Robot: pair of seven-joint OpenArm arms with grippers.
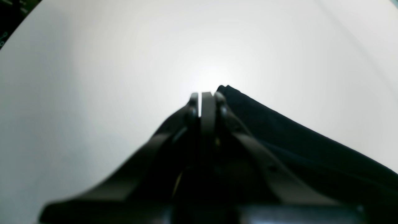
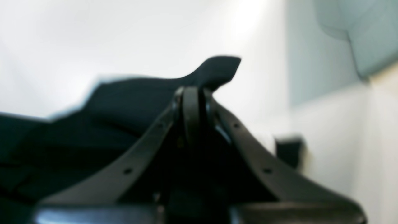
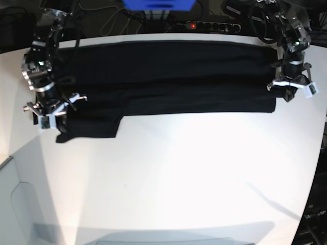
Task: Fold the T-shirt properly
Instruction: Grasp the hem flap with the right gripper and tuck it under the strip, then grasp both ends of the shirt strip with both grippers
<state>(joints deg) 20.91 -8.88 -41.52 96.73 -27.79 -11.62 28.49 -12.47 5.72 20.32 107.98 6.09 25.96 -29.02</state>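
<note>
Item — the T-shirt (image 3: 168, 76): a long black band, lying flat across the far part of the white bench (image 3: 168, 178), its long axis running from one side of the bench to the other. The near half of the bench is bare. A sleeve or flap hangs out toward the near edge at the end on the base view's left. No print or label shows from any view.

Right gripper (image 3: 50, 113) — stands at the end of the band on the base view's left, at the near corner by that flap. In the right wrist view its fingers (image 2: 178, 102) are pressed together, and a tongue of black cloth rises just past their tips; the fold is pinched there, though the blur hides how deep the bite goes.

Left gripper (image 3: 290, 88) — stands at the opposite end, at the near corner on the base view's right. In the left wrist view its fingers (image 1: 193, 102) are clenched tight, with the cloth's corner just beside and beyond the tips; whether fabric is caught between them cannot be told.

Relation governing the next move: each arm stands at one end of the near long edge, and the rest of the cloth lies beyond the fingers, toward the far edge. Judgement — the next fold likely carries this near edge across the short axis, both ends lifted level.
</note>
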